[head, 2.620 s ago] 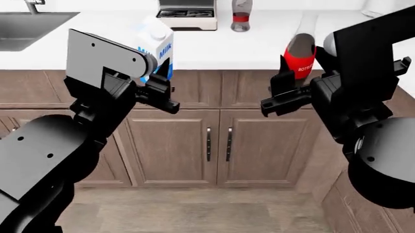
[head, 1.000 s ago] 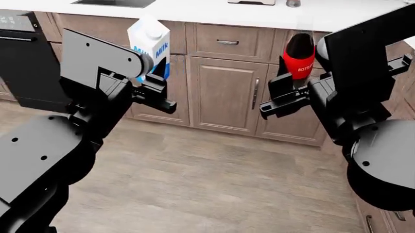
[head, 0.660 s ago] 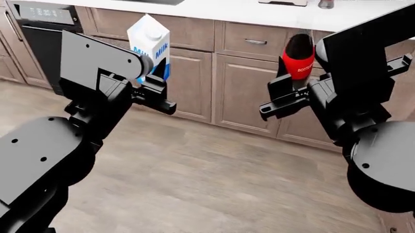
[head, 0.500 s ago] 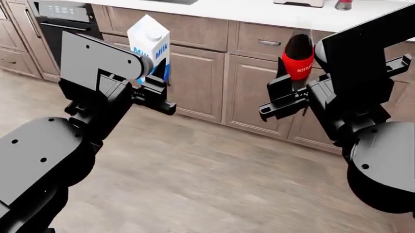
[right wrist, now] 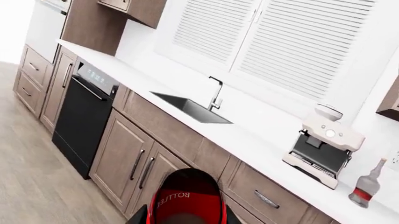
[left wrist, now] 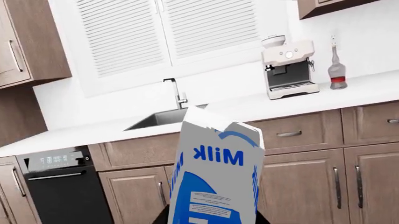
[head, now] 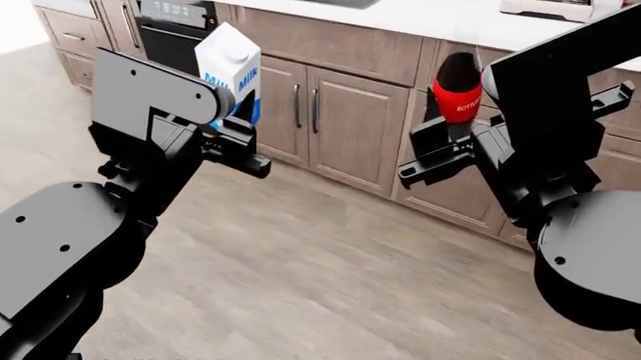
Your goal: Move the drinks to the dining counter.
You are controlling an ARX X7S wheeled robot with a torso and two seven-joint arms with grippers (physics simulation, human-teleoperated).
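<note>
Left gripper [head: 243, 142] clamps milk carton [head: 230, 69], right gripper [head: 440, 154] clamps bottle [head: 458, 88], both upright. Dining counter's not in view (gotta turn), so can't tell which arm's nearer.

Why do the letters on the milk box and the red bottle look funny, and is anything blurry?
Left wrist view: "Milk" on the milk carton reads mirrored, sharp, evenly lit. Right wrist view: the whole kitchen is tilted and "BOTTLE" on the dark bottle is upside down. Head view: crisp, no glare.

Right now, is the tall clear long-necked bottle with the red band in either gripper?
No, the tall clear long-necked bottle stands on the white worktop beside the coffee machine.
</note>
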